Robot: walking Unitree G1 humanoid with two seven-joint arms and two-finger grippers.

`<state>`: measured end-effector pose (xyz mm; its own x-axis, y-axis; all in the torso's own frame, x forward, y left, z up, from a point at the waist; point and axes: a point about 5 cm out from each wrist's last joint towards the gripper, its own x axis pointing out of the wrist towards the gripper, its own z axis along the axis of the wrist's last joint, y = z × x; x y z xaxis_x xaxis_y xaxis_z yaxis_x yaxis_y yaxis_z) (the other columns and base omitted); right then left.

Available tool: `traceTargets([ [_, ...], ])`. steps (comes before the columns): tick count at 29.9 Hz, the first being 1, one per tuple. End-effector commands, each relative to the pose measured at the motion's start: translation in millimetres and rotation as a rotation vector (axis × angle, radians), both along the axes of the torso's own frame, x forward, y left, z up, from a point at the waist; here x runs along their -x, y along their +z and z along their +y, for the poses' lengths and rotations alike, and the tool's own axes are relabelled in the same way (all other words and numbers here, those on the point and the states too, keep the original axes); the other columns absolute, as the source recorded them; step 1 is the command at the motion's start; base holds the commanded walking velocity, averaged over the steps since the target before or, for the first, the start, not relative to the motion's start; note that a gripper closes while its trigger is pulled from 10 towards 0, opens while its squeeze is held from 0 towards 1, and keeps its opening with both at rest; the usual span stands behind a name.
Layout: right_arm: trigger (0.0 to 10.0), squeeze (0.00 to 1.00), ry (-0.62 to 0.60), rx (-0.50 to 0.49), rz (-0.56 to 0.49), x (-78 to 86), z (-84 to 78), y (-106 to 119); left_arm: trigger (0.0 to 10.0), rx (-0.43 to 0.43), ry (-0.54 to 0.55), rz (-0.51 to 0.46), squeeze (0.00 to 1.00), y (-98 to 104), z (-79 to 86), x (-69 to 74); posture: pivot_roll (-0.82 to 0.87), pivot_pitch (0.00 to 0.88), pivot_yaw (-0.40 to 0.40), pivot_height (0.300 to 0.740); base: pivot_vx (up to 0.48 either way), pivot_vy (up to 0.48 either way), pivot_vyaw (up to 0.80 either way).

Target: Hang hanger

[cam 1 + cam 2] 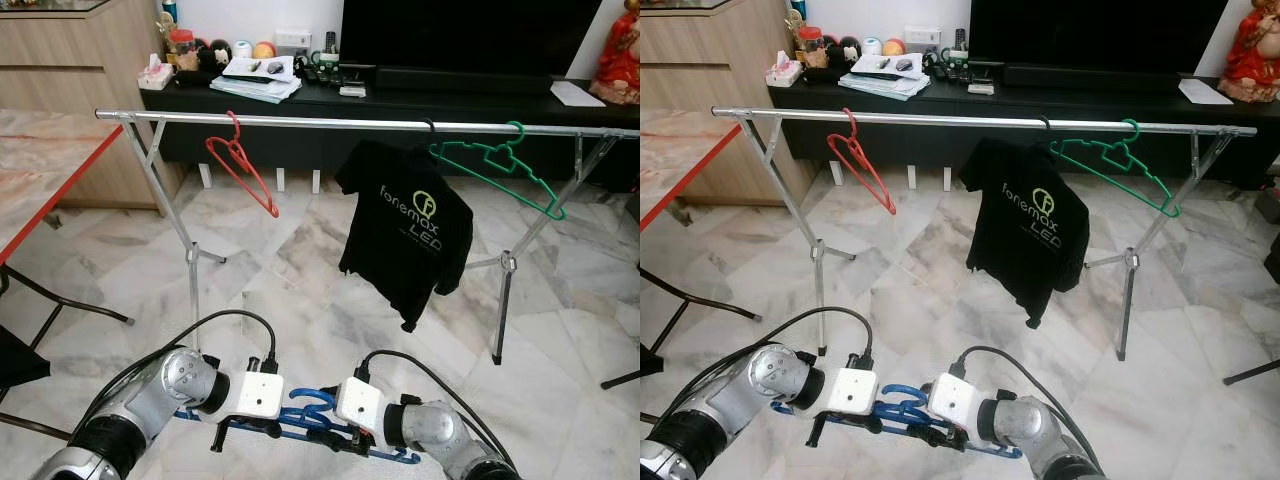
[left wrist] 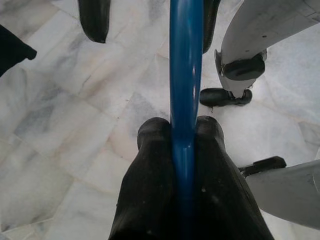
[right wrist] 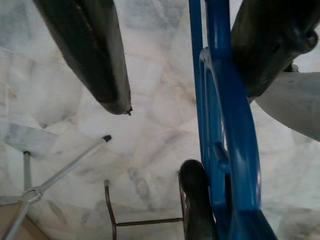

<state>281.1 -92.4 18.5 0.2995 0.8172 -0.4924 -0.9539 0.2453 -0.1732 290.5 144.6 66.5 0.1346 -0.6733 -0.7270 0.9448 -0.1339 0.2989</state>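
Blue hanger [image 1: 300, 418] lies low at the bottom centre of the head view, held level between my two grippers above the marble floor [image 1: 300, 290]. My left gripper [image 2: 182, 135] has its jaws clamped together on the blue bar. My right gripper [image 3: 150, 90] has its jaws apart around the frame. Across the upper frame runs the clothes rail [image 1: 330, 124], carrying a red hanger [image 1: 243, 165], a black T-shirt [image 1: 405, 225] and a green hanger [image 1: 503, 165].
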Motion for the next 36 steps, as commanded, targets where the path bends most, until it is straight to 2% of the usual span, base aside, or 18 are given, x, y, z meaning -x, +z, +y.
traceTargets([
  [1, 6.0, 0.0, -0.017, -0.031, 0.018, 0.1, 1.3, 0.3, 10.0, 0.003, -0.026, 0.014, 0.0, -1.9, -4.3, 4.1, 0.05, 0.071, -0.055, 0.74, 0.0, 0.0, 0.0],
  [2, 10.0, 0.0, -0.017, -0.035, 0.021, -0.5, 1.1, 1.1, 10.0, 0.003, -0.027, 0.015, 0.0, -2.1, -4.6, 4.3, 0.05, 0.071, -0.055, 0.74, 0.0, 0.0, 0.0],
  [4, 10.0, 0.0, -0.017, -0.039, 0.023, -1.2, 0.9, 1.8, 10.0, 0.003, -0.028, 0.016, 0.0, -2.3, -5.0, 4.4, 0.05, 0.071, -0.055, 0.74, 0.0, 0.0, 0.0],
  [5, 7.7, 0.0, -0.01, -0.041, 0.026, -1.5, 0.9, 2.6, 10.0, 0.004, -0.029, 0.016, 0.0, -2.3, -5.6, 4.6, 0.05, 0.071, -0.056, 0.74, 0.0, 0.0, 0.0],
  [6, 0.0, 0.0, -0.005, -0.047, 0.033, -1.6, 1.2, 3.2, 10.0, 0.004, -0.03, 0.016, 0.0, -2.4, -5.9, 4.7, 0.05, 0.071, -0.056, 0.74, 0.0, 0.0, 0.0],
  [16, 0.0, 0.0, 0.032, -0.048, 0.091, 1.5, 0.5, 1.4, 10.0, 0.001, -0.032, 0.013, 0.0, -2.2, -6.1, 4.2, 0.05, 0.068, -0.056, 0.74, 0.0, 0.0, 0.0],
  [36, 0.0, 0.0, 0.03, 0.001, 0.111, 5.6, -7.9, -5.1, 10.0, -0.014, -0.033, 0.001, 0.0, -2.2, -4.1, 2.6, 0.05, 0.068, -0.055, 0.74, 0.0, 0.0, 0.0],
])
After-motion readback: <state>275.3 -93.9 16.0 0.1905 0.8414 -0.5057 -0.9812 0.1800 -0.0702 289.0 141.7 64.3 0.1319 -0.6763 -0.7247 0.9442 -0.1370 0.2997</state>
